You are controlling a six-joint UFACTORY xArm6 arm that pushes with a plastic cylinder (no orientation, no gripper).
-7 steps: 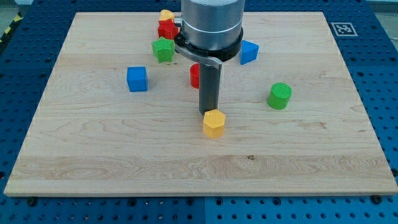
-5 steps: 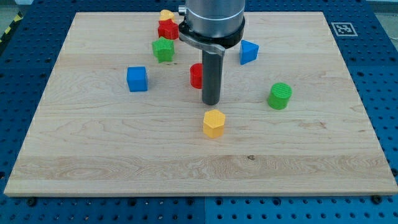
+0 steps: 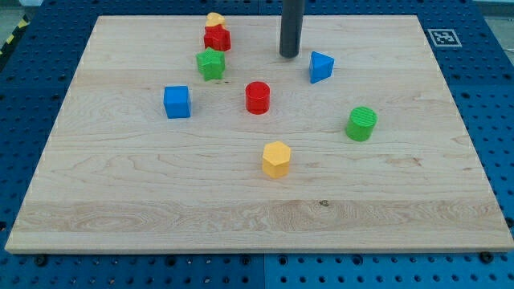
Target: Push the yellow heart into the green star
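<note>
**Eight blocks on the board, our tip up near the top edge**

Eight blocks lie on the wooden board [image 3: 120, 201]. We see the yellow heart [image 3: 214, 19] at the view's top, touching the red block [image 3: 217, 38] just below it; the red block's shape is hard to make out. The green star [image 3: 210, 63] sits just below that pair, near but apart from the red block.

Our rod has no jaws to open or close, and nothing rests against it. My tip [image 3: 290, 54] stands to the view's right of the heart, well apart from it, and just left of the blue block [image 3: 321, 67].

Farther out we find the red cylinder [image 3: 258, 97], the blue cube [image 3: 177, 102], the green cylinder [image 3: 361, 124] and the yellow hexagon [image 3: 276, 159].
</note>
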